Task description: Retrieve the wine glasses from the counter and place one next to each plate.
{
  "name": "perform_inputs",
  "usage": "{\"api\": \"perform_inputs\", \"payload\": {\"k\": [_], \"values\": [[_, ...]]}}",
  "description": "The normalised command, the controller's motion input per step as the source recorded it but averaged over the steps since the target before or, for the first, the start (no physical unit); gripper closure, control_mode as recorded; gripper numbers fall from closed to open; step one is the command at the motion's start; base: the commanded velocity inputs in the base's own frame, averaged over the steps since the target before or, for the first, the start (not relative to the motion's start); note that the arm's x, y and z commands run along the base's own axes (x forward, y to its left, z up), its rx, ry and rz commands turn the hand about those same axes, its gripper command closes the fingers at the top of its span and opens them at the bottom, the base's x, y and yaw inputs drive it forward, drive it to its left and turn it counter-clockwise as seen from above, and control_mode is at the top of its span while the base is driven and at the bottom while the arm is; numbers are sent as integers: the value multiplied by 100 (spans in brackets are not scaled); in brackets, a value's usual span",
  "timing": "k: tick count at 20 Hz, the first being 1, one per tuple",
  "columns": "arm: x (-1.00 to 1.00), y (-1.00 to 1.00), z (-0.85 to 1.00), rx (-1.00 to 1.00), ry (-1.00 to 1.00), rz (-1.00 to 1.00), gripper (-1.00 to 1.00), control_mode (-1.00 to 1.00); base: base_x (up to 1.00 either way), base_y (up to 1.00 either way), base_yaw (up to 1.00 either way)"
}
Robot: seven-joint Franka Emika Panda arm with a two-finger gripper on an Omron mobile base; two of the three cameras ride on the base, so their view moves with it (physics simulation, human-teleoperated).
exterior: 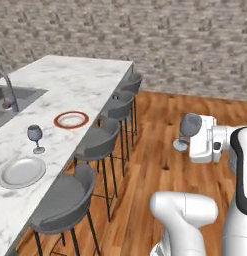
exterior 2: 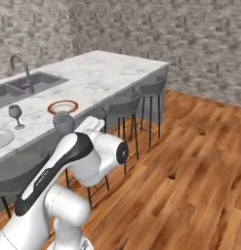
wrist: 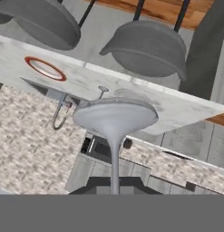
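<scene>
The tool (exterior: 191,142) is clamped shut on the stem of a small clear grey-tinted stemmed wine glass (exterior: 188,128), carried in the air over the wooden floor (exterior: 160,150), well apart from the white grey-veined marble island surface (exterior: 70,80). A second identical wine glass (exterior: 35,137) already stands on that surface just beside the plain grey-white round plate (exterior: 22,172); the white plate with the red-orange rim (exterior: 71,120) has no glass by it.

To finish this step well, I judge the carried glass should travel above the grey bar stools (exterior: 102,140), be kept foot down, then lowered near the red-rimmed plate but clear of its edge. Releasing only once the foot sits flat would avoid tipping so top-heavy a thing; the thin stem leaves little margin for slip.

The white arm is folded, elbow raised close to the base, its forearm reaching sideways towards the island. In the hand view the glass's stem (wrist: 114,158) runs straight along the hand's axis, the foot pointing at the island
</scene>
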Motion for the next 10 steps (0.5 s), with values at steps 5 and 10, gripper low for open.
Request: {"api": "perform_inputs", "payload": {"k": [5, 10], "values": [[0, 0, 0, 0, 0, 0, 100, 100, 63, -100, 44], [0, 0, 0, 0, 0, 0, 100, 100, 51, -89, 62]]}}
